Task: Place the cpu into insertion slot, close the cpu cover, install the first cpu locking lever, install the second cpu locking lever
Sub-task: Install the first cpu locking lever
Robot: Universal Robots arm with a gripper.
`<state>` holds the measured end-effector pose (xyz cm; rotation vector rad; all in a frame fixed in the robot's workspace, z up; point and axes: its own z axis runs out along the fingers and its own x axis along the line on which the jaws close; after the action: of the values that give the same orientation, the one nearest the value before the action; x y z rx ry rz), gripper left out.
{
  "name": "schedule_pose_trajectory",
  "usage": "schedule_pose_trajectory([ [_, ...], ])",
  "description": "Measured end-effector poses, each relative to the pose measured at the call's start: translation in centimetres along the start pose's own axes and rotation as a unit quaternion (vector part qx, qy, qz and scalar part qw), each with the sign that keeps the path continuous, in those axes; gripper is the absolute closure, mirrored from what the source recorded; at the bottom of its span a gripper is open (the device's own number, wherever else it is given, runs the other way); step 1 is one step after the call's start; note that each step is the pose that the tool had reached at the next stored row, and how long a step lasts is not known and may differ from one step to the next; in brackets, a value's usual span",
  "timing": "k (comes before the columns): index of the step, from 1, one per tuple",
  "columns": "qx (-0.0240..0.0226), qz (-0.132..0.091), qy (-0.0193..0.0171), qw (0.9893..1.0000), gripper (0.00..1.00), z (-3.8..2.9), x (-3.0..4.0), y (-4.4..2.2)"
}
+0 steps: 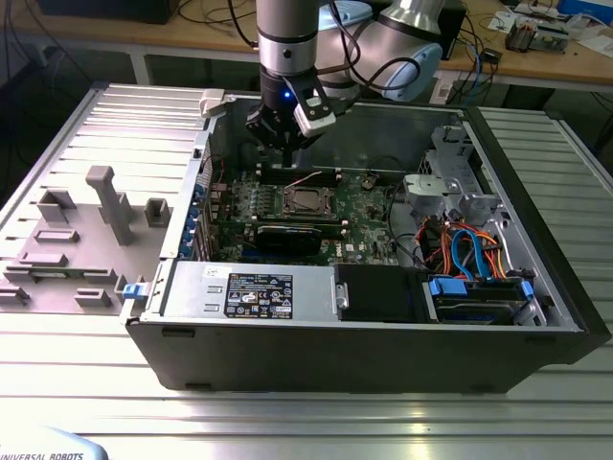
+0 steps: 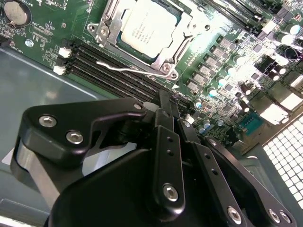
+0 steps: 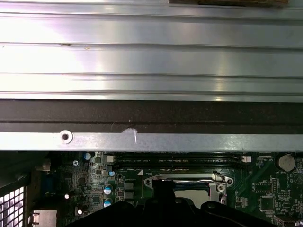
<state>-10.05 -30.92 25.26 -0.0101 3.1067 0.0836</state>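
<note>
The cpu (image 2: 147, 26) lies flat in the insertion slot (image 1: 305, 201), its dull silver top showing. The cpu cover (image 2: 176, 41) lies flat around it as a silver frame. A thin silver locking lever (image 2: 124, 69) runs along the socket's side next to the memory slots; I cannot tell whether it is latched. My gripper (image 1: 289, 153) hangs over the board just behind the socket in the exterior view, fingers (image 2: 165, 127) pressed together with nothing between them. In the first wrist view the gripper (image 3: 163, 185) stands in front of the socket's frame (image 3: 189, 180).
Long black memory slots (image 2: 106, 64) lie between gripper and socket. A black graphics card (image 1: 287, 236) sits in front of the socket, then the power supply (image 1: 251, 292). Drive bays with blue cables (image 1: 469, 251) are on the exterior view's right. Case walls (image 3: 151, 142) surround the board.
</note>
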Motion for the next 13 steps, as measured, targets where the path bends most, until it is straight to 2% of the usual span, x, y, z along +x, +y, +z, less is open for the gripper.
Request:
schedule_pose_trajectory([
  [8,0.0000,0.000,0.0000,1.0000,0.89,0.00,-0.03,0.00],
  [13,0.0000,0.000,0.0000,1.0000,0.89,0.11,-0.45,-0.01],
])
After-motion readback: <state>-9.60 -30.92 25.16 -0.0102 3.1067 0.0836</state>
